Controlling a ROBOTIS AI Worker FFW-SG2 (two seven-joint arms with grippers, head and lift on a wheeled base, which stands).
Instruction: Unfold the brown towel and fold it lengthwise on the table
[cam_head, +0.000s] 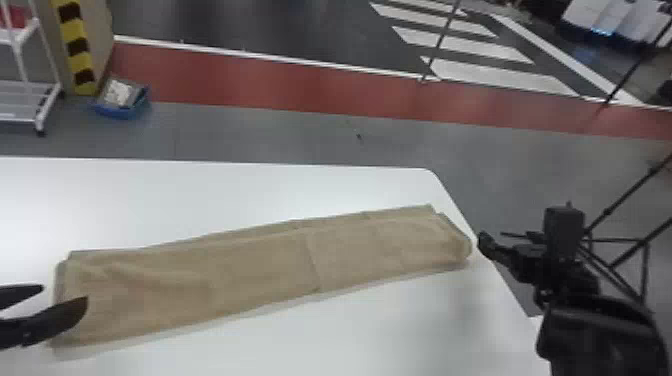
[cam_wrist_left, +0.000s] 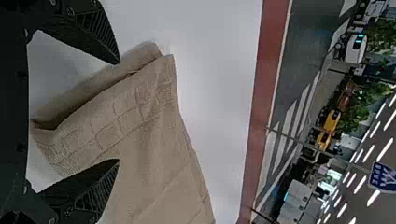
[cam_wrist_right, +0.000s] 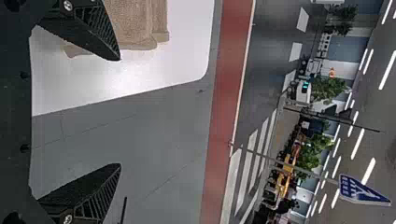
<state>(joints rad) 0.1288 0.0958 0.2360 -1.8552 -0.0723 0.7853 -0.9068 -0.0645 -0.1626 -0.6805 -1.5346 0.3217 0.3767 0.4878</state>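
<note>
the brown, soft cloth towel (cam_head: 225, 275) lies on the white, smooth worktop (cam_head: 200, 185), already in a long, narrow, layered strip; the lengthwise fold looks made, or nearly so, and what is left seems to be truing and flattening it; the left black two-fingered gripper (cam_wrist_left: 116, 112) is at the towel's left end, its fingers spread and holding nothing; the right black two-fingered gripper (cam_wrist_right: 119, 112) is just beyond the towel's right end, by the worktop's side edge, likewise parted and empty.

to tidy well, the left gripper should take all the layers at its end together, since a pinch on the top one alone would likely skew the fold; a light pull along the strip, never across it, should ease the shallow wrinkles near that end; the right end wants steadying meanwhile, or the whole strip may slide; any release is best done low and slow.

the long axis runs left to right across the worktop, at a slant; the left end sits nearer the robot, the right end farther off and close to the side edge.
</note>
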